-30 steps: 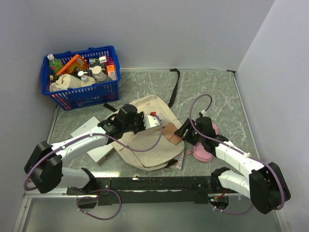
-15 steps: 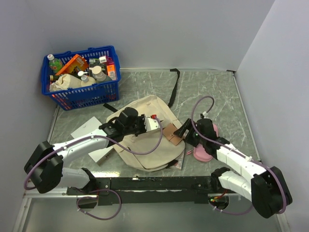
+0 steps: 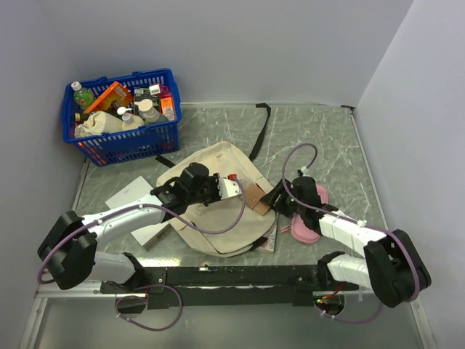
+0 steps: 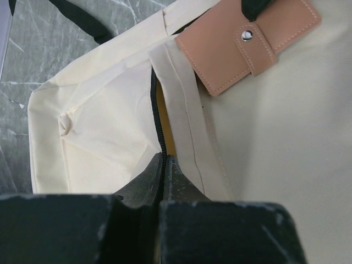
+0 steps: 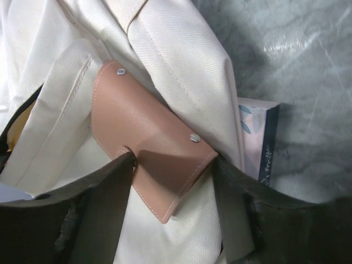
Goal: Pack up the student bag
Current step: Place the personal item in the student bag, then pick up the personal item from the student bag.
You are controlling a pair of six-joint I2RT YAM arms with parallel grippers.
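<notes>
**Position.** The student bag (image 3: pixel 218 227) is laid flat on the grey marbled table (image 3: pixel 327 138), between the two arms. It is partly laid over a printed book (image 5: pixel 258 144), one corner of which is exposed at the bag's right edge.

**Orientation.** From above the outline is rounded, about as wide as deep, so the long axis cannot be fixed. A black strap (image 3: pixel 259 131) is trailed from the far side toward the back wall. The tan wallet (image 5: pixel 148 137) is turned toward the right arm.

**Materials.** Cream woven canvas, soft and creased, with stitched seams. The wallet is smooth leather-like material with rounded corners and metal snaps. A dark zip (image 4: pixel 155 110) is run along a folded hem.

**Left gripper** (image 4: pixel 164 164): closed, tips pressed together at the zip line. Whether the pull is pinched cannot be told.

**Right gripper** (image 5: pixel 173 165): fingers set apart, the wallet between them, one finger touching its edge.

**Surroundings.** A blue plastic basket (image 3: pixel 131 145) of bottles is seen far left. A pink pouch (image 3: pixel 309 227) is seen under the right arm.
</notes>
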